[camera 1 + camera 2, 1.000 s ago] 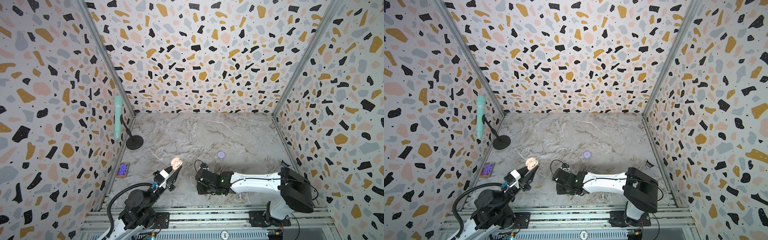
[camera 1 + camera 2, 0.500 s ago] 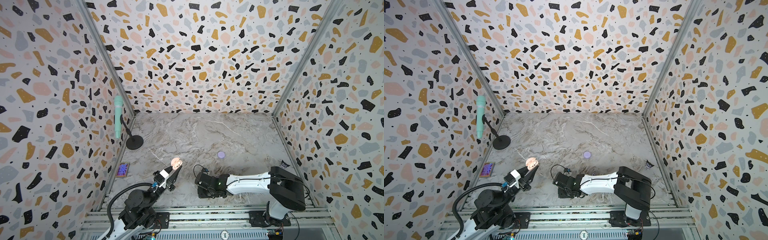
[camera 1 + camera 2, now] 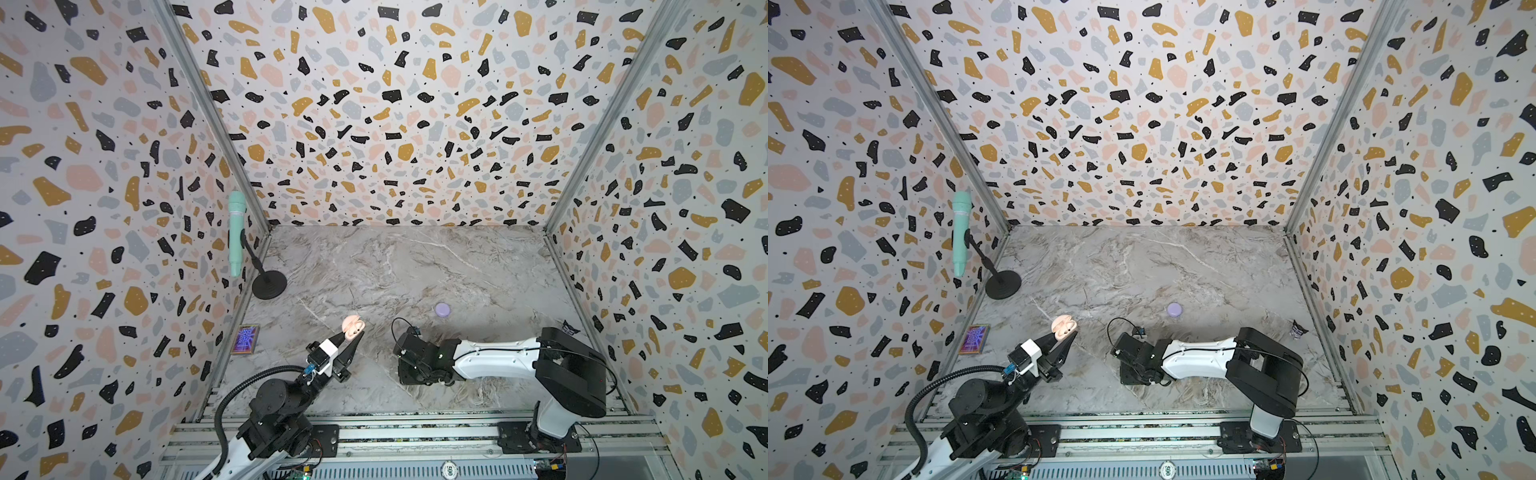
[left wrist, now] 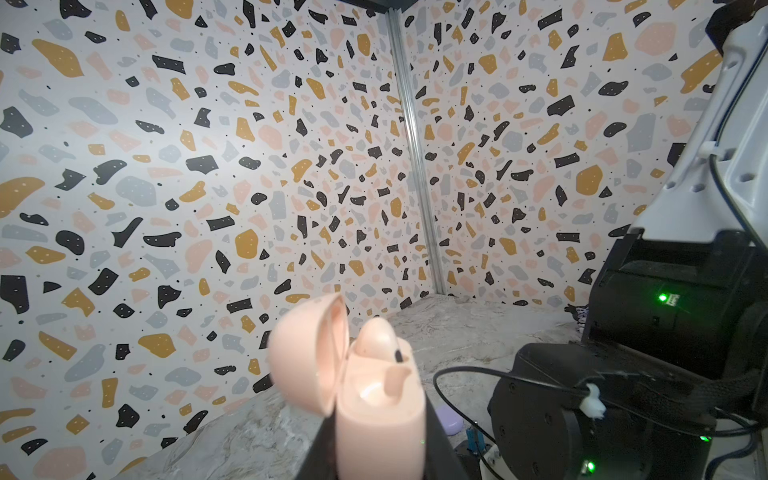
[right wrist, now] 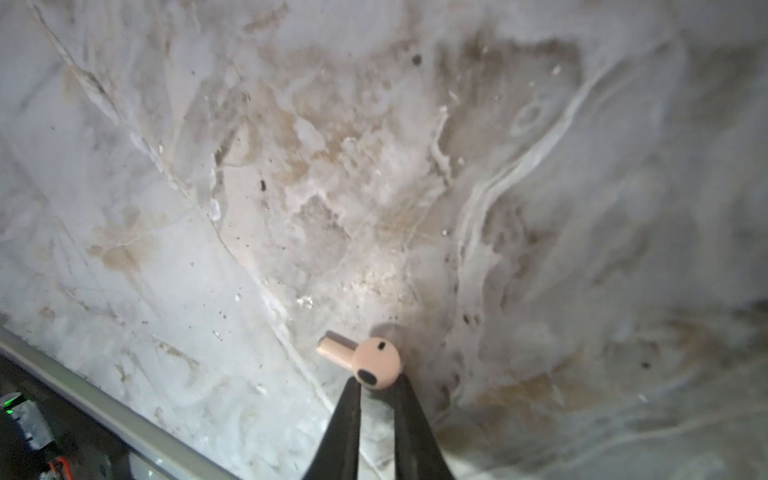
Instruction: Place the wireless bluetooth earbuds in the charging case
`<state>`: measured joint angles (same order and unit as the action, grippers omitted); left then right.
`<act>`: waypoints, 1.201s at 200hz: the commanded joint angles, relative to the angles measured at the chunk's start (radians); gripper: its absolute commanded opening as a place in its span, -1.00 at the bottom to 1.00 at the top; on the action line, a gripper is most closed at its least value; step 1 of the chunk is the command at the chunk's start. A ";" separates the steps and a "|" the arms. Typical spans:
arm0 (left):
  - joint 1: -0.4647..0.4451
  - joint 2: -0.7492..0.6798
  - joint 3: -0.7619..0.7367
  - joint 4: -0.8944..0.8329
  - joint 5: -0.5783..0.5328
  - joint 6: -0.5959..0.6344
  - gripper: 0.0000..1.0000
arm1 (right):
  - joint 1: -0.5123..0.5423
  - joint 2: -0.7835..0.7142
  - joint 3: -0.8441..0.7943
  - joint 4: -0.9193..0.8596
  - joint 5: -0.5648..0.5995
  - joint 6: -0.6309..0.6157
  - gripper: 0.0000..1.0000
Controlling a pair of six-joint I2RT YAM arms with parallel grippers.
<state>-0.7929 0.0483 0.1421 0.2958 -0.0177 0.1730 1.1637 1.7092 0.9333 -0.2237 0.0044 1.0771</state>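
Above marble desk [image 3: 415, 270], left tool [image 3: 351, 334] grips the case [image 4: 378, 407] lid-open, a steady target; right tool [image 5: 376, 384] pinches a pink earbud [image 5: 376, 359]

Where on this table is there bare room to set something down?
Bare: the whole back stretch of the table, from the microphone stand to the right wall, behind the lavender case. Crowded: the front middle, where the left gripper holds the pink case and the right gripper pinches an earbud.
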 commanded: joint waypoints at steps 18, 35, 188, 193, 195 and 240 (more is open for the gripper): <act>0.001 0.001 -0.007 0.035 -0.008 0.012 -1.00 | -0.036 0.049 0.055 -0.059 0.068 -0.082 -0.66; 0.002 0.001 -0.007 0.034 -0.008 0.013 -1.00 | -0.052 0.050 0.065 -0.041 0.077 -0.106 -0.66; 0.001 -0.009 -0.007 0.037 -0.001 0.009 -1.00 | -0.072 -0.061 0.048 -0.064 0.011 0.214 -0.20; 0.001 -0.009 -0.007 0.037 0.001 0.010 -1.00 | -0.069 -0.052 0.064 -0.084 0.018 0.232 -0.20; 0.002 -0.008 -0.007 0.037 0.001 0.010 -1.00 | -0.068 -0.049 0.069 -0.092 0.022 0.238 -0.19; 0.001 -0.011 -0.007 0.037 0.001 0.009 -1.00 | -0.071 -0.002 0.112 -0.137 0.055 0.318 -0.19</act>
<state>-0.7929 0.0505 0.1421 0.2958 -0.0170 0.1730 1.0966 1.6890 1.0103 -0.2935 0.0372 1.3098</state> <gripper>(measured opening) 0.241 0.405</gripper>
